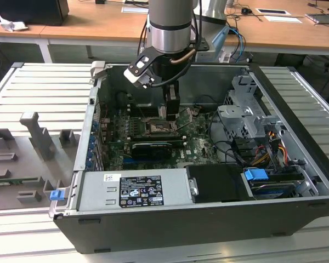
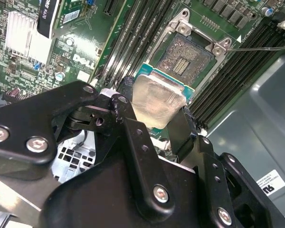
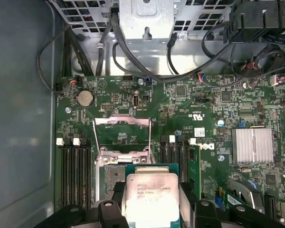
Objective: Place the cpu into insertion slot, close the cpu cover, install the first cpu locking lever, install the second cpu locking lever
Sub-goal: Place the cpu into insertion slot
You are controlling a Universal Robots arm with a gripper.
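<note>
Cpu (image 2: 157, 99) in hand (image 2: 154, 118), insertion slot (image 2: 187, 54) part-hidden behind

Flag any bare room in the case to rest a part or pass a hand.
Free: the grey case panel beside the memory slots; the flat power supply top. Crowded: the insertion slot, with the gripper holding the cpu close to it, and the cabled drive cage.
</note>
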